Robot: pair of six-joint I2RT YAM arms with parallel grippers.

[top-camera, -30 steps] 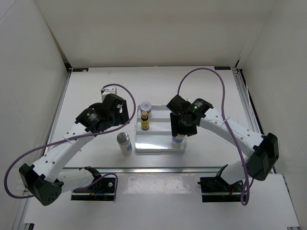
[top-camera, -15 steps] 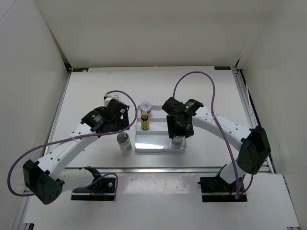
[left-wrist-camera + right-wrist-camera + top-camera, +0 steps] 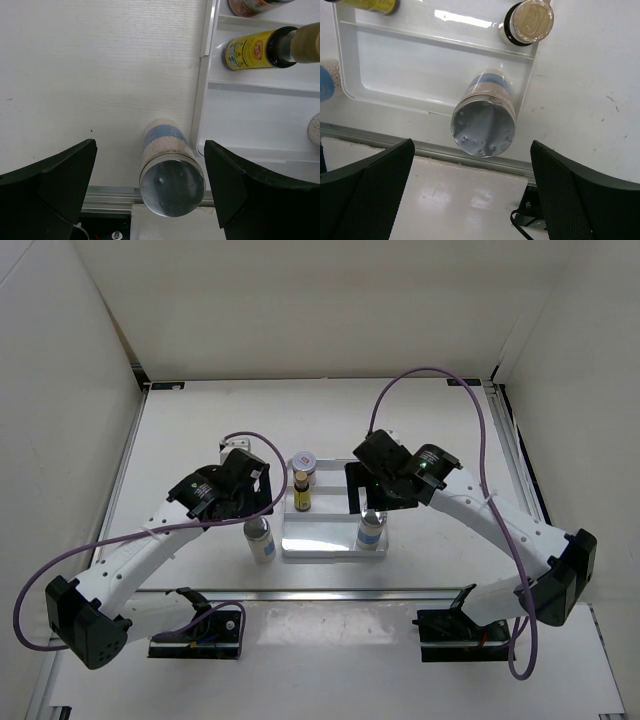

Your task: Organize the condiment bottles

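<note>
Fingers of the right gripper [image 3: 368, 508] stand wide apart in the top view. A second ago they were narrowed on the right white-blue bottle [image 3: 371, 534]. That bottle now stands free and upright in the near right corner of the white tray [image 3: 320, 545]. The left gripper [image 3: 256, 512] has shifted nearer and now hangs over the left white-blue bottle [image 3: 261, 540], its fingers wide as before. A yellow bottle [image 3: 301, 494] and a red-labelled jar [image 3: 303, 464] occupy the tray's far left. The white table [image 3: 200, 420] is walled on the left, far and right sides.

Left wrist view: both left fingers [image 3: 55, 185] flank the left white-blue bottle with open table showing to the left of it. The bottle stands on the table just beside the tray's left wall, close to the metal rail [image 3: 110, 194] at the near edge.

Right wrist view: the right fingers [image 3: 370, 195] are spread well clear of the silver-topped bottle. It sits against the tray's near right corner. A tan-capped bottle [image 3: 529, 20] stands in the compartment just beyond it. Bare table lies to the right.
</note>
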